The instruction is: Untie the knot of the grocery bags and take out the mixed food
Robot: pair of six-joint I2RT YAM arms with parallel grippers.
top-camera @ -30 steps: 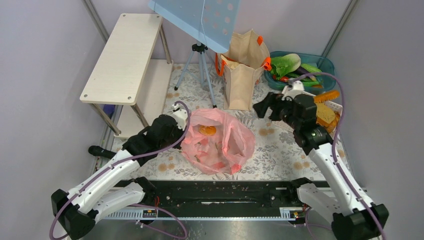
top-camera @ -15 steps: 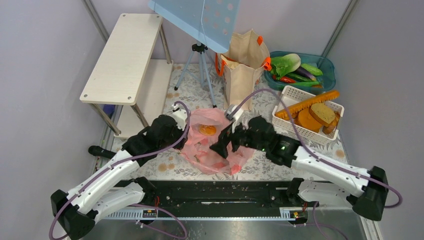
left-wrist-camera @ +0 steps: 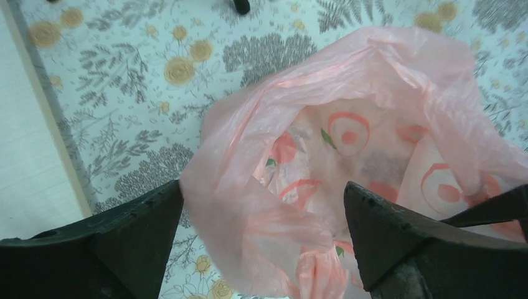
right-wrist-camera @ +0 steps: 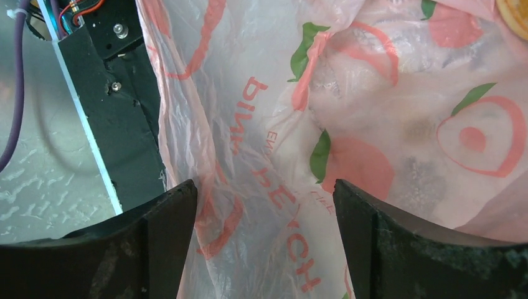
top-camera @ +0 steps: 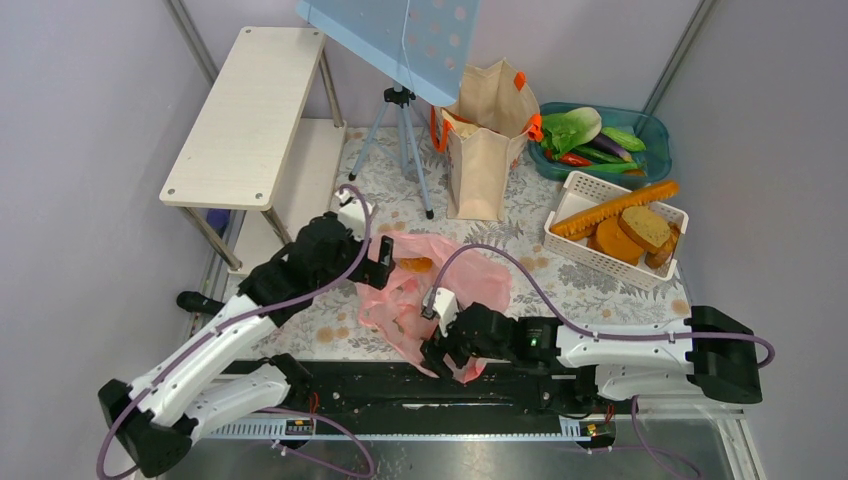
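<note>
Bag (top-camera: 440, 285) edge overhangs black rail (top-camera: 400, 385) between tools.

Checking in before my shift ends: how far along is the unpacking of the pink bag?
Partly done. Done: bread fills the white basket and vegetables the teal tub. In hand: both hands are open over the pink bag, the left hand at its far side, the right hand at its near edge. Left: an orange piece shows inside the bag.

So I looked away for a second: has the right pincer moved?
Yes. The right pincer has swung from beside the white basket across and down to the near edge of the pink bag.
</note>
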